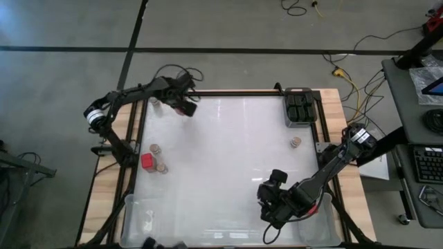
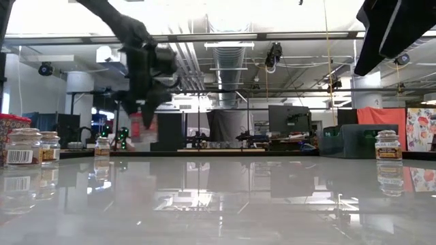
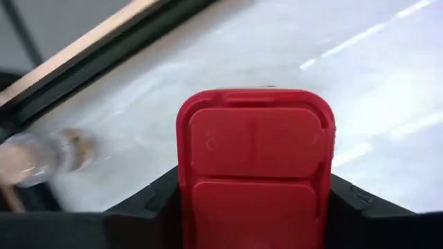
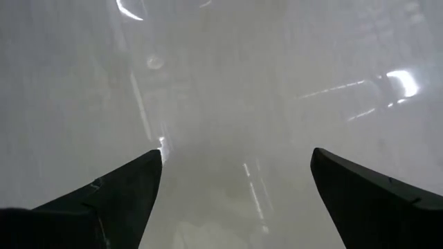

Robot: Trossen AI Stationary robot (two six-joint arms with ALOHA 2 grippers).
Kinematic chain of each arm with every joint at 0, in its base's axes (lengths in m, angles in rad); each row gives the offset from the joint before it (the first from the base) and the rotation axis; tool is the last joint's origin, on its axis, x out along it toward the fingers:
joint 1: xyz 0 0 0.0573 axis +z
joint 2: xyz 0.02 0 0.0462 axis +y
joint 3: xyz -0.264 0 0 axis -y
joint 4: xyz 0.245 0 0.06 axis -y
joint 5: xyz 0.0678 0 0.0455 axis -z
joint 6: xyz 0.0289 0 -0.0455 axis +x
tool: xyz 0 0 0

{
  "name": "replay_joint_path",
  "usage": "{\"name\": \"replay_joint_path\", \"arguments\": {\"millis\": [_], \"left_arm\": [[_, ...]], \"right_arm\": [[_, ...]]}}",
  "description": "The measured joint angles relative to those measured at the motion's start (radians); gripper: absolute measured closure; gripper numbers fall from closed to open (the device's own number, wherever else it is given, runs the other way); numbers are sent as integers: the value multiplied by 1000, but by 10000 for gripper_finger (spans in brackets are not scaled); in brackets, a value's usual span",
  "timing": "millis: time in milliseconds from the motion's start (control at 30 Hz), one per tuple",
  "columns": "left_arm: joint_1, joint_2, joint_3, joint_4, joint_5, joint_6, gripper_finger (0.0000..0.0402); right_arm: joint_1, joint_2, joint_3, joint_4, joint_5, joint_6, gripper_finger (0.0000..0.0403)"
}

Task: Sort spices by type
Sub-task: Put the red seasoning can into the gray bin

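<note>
Red-topped jar fills the left wrist view, clamped between the left gripper fingers and lifted clear of the table at its far left corner. Risk: only the lid end shows, so grip depth is unknown; a shallow pinch could let it slip or swing on the carry.

Left edge: another red jar and tan-lidded jars stand close together; setting one down beside them could knock a neighbour over.

Lone tan-lidded jar stands right of centre, with an empty black bin at the far right corner.

Right gripper hovers near the front edge, jaws spread wide, empty.

Hard to read: the blurred clear jar beside the lifted one.
</note>
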Motion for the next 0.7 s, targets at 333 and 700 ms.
{"name": "replay_joint_path", "arguments": {"millis": [333,700], "left_arm": [[-433,27,44,57,5,50,200],[-635,139,67,302,180,180,201]], "right_arm": [[46,-4,78,-68,37,-90,42],[72,-4,74,-69,36,-84,42]]}}
